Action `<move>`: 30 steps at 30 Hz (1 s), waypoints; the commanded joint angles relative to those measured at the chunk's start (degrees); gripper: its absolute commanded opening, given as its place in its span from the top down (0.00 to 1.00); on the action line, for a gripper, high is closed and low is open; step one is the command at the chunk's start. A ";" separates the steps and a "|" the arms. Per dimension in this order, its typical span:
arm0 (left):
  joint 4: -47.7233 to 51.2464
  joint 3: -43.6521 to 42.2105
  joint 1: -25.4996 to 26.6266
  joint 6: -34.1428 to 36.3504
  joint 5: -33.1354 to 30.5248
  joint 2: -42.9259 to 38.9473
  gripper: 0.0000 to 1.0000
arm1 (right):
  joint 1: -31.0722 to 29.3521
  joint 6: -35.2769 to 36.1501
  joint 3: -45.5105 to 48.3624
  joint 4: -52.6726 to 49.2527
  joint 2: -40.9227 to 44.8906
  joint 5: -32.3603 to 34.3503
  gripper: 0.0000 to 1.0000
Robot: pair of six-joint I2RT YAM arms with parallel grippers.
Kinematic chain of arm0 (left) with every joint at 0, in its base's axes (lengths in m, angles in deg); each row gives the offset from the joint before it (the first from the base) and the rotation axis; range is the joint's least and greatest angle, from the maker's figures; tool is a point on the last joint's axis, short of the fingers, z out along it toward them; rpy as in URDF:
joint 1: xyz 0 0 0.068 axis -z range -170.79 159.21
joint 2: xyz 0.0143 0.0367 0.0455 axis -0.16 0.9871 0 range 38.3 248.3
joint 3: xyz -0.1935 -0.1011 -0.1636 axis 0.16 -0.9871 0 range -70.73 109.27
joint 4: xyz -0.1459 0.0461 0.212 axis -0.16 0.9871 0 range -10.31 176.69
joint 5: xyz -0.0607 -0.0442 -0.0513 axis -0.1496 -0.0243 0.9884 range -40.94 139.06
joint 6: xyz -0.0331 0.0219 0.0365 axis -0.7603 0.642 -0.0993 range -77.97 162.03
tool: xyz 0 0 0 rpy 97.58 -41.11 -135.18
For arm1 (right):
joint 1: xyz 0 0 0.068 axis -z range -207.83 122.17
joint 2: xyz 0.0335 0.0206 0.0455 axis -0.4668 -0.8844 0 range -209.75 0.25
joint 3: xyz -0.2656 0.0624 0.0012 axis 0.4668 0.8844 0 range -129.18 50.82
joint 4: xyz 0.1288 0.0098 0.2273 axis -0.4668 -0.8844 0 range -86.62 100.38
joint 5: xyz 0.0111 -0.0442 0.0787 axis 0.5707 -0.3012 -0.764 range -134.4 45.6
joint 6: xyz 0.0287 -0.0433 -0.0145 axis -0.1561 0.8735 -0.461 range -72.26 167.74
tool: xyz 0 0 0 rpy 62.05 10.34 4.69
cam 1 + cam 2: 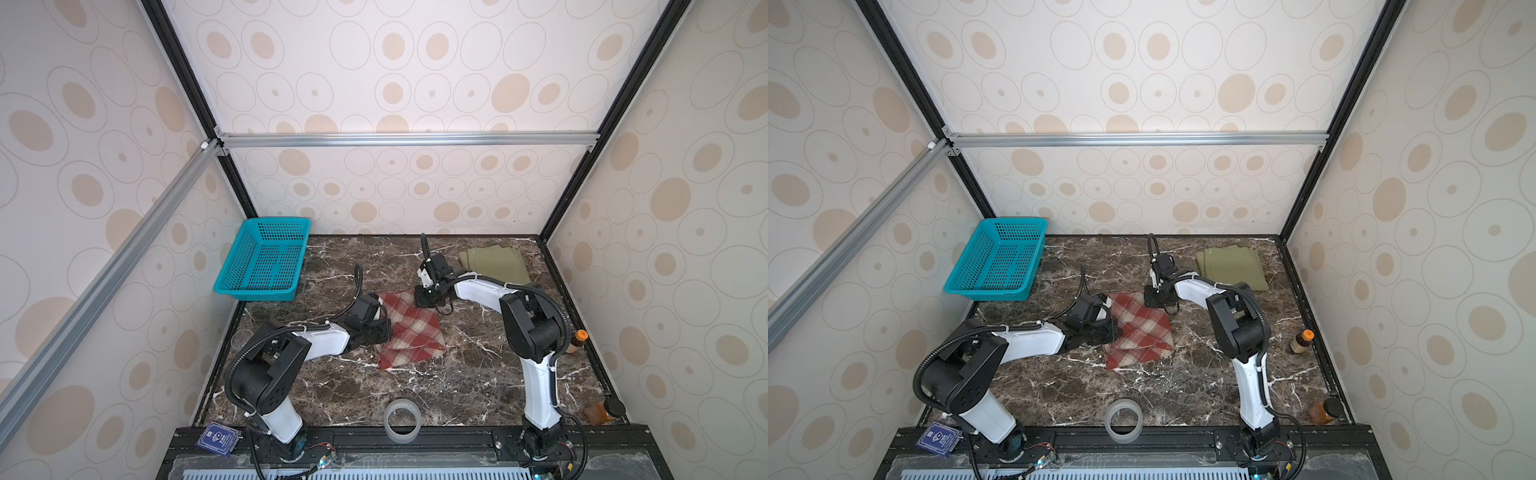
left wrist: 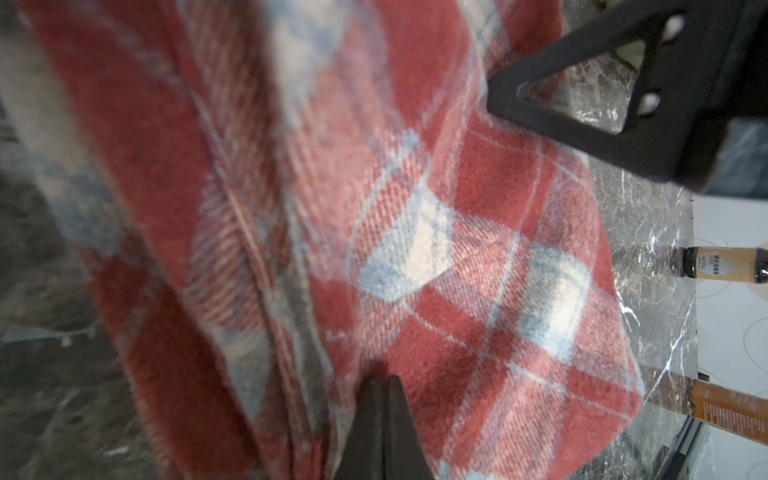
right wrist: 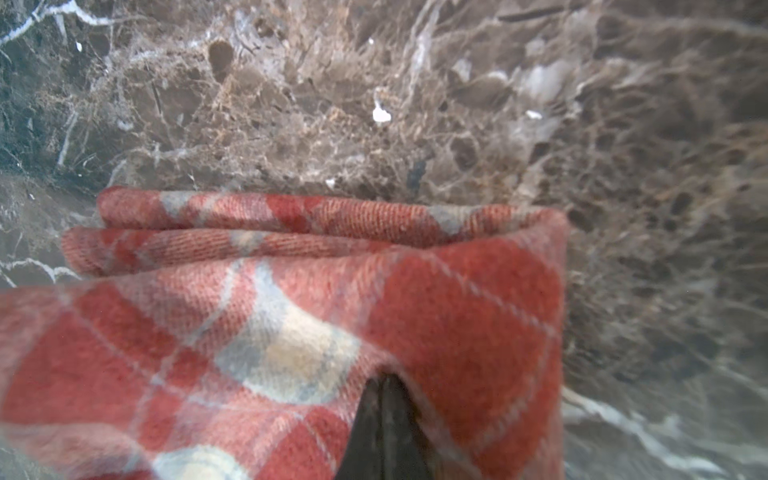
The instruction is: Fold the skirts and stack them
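plaid skirt: soft, thick, probably light; layers likely to slide. left gripper and right gripper each pinch its cloth between closed jaws; take all layers there.

No text is legible. Print is seen on bottle label and blue card, approx. 7 o'clock, but unreadable.
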 commanded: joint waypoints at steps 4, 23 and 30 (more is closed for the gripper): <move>3.22 1.03 -3.92 2.92 -1.54 3.42 1.00 | 0.43 -1.56 7.92 -0.78 2.89 4.49 1.00; 2.66 22.37 -6.46 9.03 -3.59 15.79 1.00 | -7.42 -23.43 36.74 13.87 22.71 6.72 1.00; 2.17 21.48 -6.50 10.48 -3.55 10.98 1.00 | -11.49 -26.04 30.96 16.85 23.80 5.48 0.98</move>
